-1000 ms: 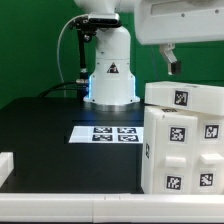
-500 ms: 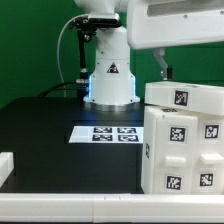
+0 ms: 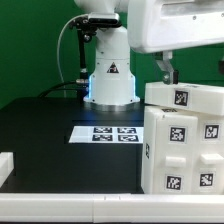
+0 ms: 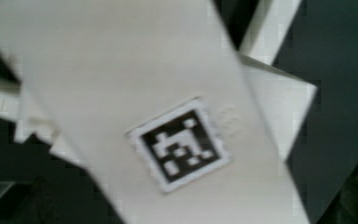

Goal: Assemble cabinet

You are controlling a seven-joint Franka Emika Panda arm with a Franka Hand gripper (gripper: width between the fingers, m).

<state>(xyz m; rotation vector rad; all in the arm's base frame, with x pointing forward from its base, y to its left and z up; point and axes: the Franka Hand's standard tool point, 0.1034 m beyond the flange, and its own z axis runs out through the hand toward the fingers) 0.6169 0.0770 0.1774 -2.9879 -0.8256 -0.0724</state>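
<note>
Where tags show: cabinet [image 3: 184, 140], closed.

I see the cabinet [image 3: 185, 140] all white, with black-and-white square tags on its raised faces and top. In the wrist view the cabinet panel [image 4: 140, 110] is white too, carrying one black-and-white tag [image 4: 188, 144]. Beside the cabinet, the marker board [image 3: 104, 133] is white with black tag patterns. Table [image 3: 50, 140] black. Robot base [image 3: 110, 70] white with a black triangle sticker, backdrop green.
</note>
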